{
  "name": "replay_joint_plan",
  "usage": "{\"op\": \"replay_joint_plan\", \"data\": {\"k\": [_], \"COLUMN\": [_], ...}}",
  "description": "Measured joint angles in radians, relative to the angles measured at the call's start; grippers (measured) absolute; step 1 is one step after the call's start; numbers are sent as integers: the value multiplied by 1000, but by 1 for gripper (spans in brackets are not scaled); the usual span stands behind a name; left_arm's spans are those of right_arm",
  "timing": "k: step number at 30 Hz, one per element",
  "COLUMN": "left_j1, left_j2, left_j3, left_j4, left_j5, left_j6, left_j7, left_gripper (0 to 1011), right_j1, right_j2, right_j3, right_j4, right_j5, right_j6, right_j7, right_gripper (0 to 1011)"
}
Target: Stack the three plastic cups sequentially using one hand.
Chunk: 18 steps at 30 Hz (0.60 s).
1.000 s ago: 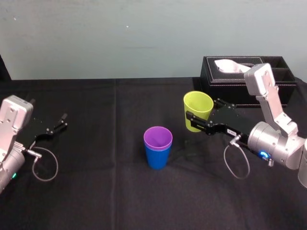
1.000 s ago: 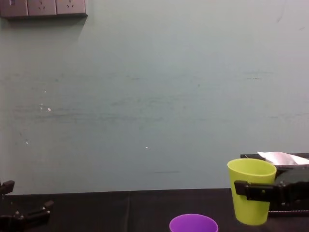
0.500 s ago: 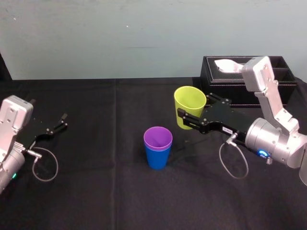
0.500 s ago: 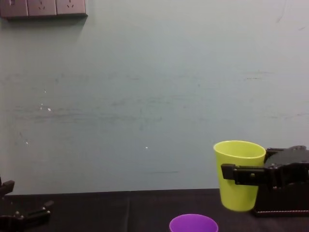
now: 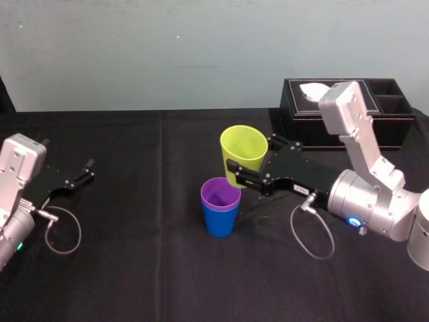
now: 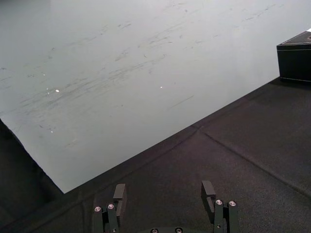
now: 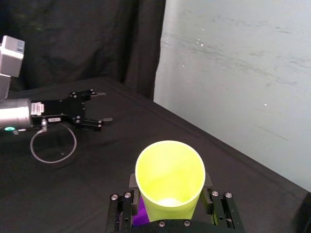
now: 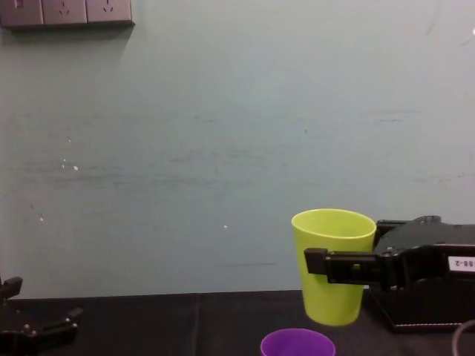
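Observation:
A yellow-green cup [image 5: 242,149] hangs upright in the air, with my right gripper [image 5: 251,161] shut on its sides. It hovers just to the right of and above a purple cup [image 5: 220,192] nested inside a blue cup [image 5: 220,220] at the table's middle. From the chest, the yellow-green cup [image 8: 332,267] floats above the purple rim [image 8: 297,343]. In the right wrist view the cup [image 7: 169,177] sits between the fingers [image 7: 124,199], with a sliver of purple [image 7: 142,213] below. My left gripper [image 5: 84,171] rests open at the table's left.
A black tissue box [image 5: 348,100] stands at the back right, behind my right arm. A black cloth [image 5: 134,268] covers the table. A cable loop [image 5: 64,231] hangs from the left wrist. The wall [image 8: 223,148] is close behind the table.
My right gripper has carried the yellow-green cup leftward and a little higher, from near the tissue box to just beside the purple-and-blue stack. The left arm has not moved.

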Motion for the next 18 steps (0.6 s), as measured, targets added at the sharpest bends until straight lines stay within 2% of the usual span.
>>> {"op": "replay_joint_plan", "data": {"k": [18], "left_j1": [0], "left_j2": [0], "left_j3": [0], "left_j4": [0], "left_j5": [0], "left_j6": [0], "left_j7": [0], "left_gripper": [1010], "right_j1": [5], "right_j2": [-20], "right_j3": [-48], "right_j4": [2], "right_j5": [-23], "right_j6": [0], "right_j7": [-5], "right_gripper": [733]}}
